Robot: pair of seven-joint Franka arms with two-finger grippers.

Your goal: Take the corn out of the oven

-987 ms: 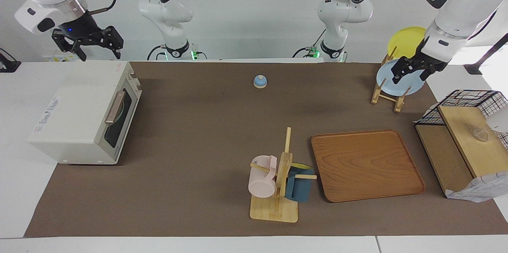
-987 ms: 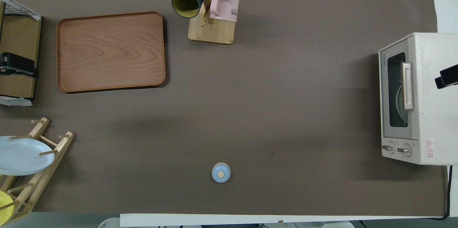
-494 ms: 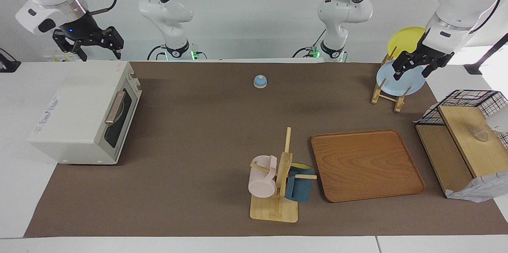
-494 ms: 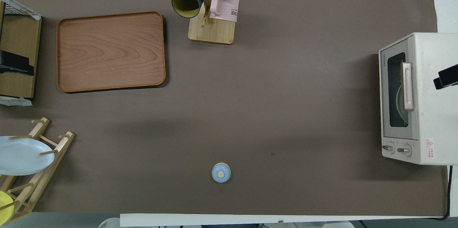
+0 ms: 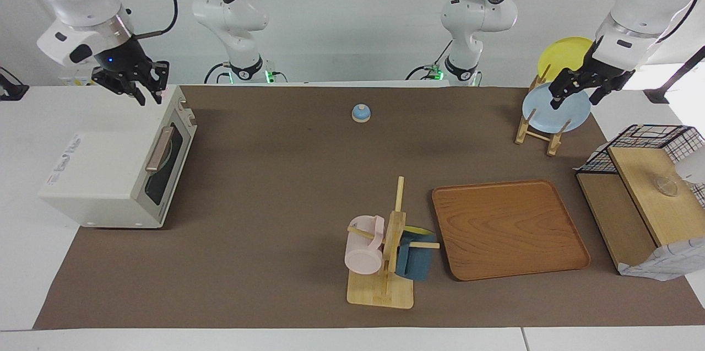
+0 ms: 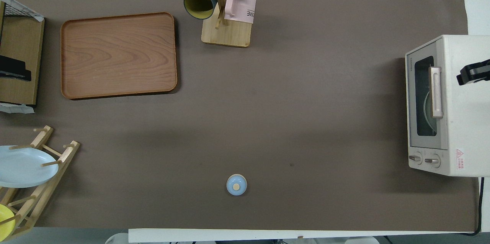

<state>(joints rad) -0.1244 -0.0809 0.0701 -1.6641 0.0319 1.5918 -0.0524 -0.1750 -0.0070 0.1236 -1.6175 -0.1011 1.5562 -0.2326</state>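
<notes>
The bright yellow corn could not be seen; presumably it lay inside the cream-white boxy toaster oven, whose dark glass door stood closed. The right tool hung over the oven's top, positioned to approach the handle; the state of its jaws could not be told. The left tool waited over the wooden plate rack; its jaws were open.
</notes>
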